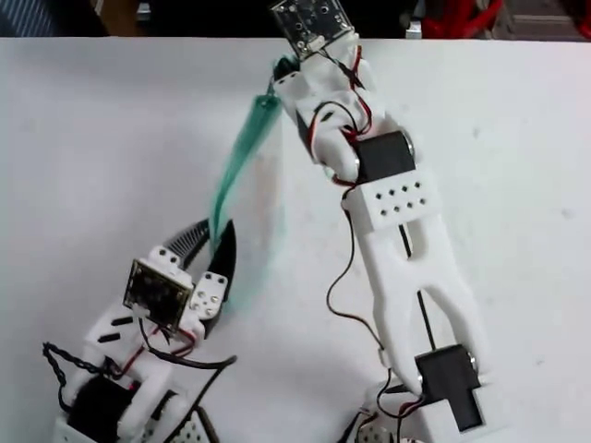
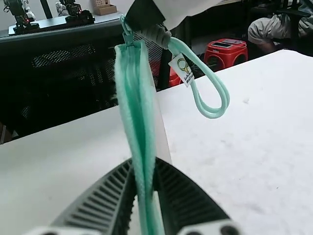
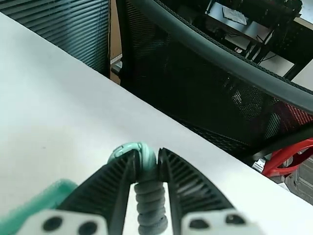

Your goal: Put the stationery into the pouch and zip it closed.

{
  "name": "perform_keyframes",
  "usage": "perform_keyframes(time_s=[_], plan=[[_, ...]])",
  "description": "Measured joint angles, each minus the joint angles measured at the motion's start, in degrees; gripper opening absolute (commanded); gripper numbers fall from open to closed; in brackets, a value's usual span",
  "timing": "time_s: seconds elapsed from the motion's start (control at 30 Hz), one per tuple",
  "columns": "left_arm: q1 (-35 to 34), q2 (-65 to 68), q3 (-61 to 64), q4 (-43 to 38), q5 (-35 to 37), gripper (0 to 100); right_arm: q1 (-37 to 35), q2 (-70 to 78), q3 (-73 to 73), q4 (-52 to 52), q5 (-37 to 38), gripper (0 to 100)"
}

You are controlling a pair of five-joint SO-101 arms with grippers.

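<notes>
A green see-through pouch (image 1: 242, 155) stands on edge on the white table, stretched between the two arms. My left gripper (image 1: 220, 251) is shut on its near end; in the left wrist view the pouch's zip edge (image 2: 139, 147) runs up between the black fingers (image 2: 110, 200). My right gripper (image 1: 282, 76) is at the far end, shut on the zip pull. The right wrist view has its ribbed fingers (image 3: 115, 183) clamped on the grey-and-green zip pull (image 3: 142, 161). A green cord loop (image 2: 208, 93) with a small tag (image 2: 180, 66) hangs from the pull. What the pouch holds is too unclear to tell.
The white table (image 1: 111, 138) spreads bare to the left and right of the arms. Its far edge (image 1: 138, 39) lies close behind the right gripper. A black mesh chair (image 3: 210, 98) and a red stool (image 2: 225, 49) stand beyond that edge.
</notes>
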State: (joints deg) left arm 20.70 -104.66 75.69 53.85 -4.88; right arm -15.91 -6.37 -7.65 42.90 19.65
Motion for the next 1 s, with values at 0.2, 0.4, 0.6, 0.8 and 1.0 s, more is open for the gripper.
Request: perform_keyframes(time_s=[0.2, 0.4, 0.6, 0.8, 1.0], plan=[[0.0, 0.0, -0.1, 0.2, 0.0, 2, -0.1, 1.1, 0.1, -1.4, 0.0, 1.8], [0.0, 0.0, -0.1, 0.4, 0.0, 2, 0.1, -0.4, -1.5, 5.5, -0.1, 21.2], [1.1, -0.1, -0.2, 1.9, -0.1, 2, 0.9, -11.3, -11.4, 25.1, -4.0, 26.2], [1.1, -0.1, -0.2, 2.1, -0.1, 2, -7.6, -15.3, -21.5, 40.4, -17.2, 33.4], [1.1, -0.1, -0.2, 2.3, -0.1, 2, -18.4, -10.2, -26.7, 49.3, -36.0, 36.2]])
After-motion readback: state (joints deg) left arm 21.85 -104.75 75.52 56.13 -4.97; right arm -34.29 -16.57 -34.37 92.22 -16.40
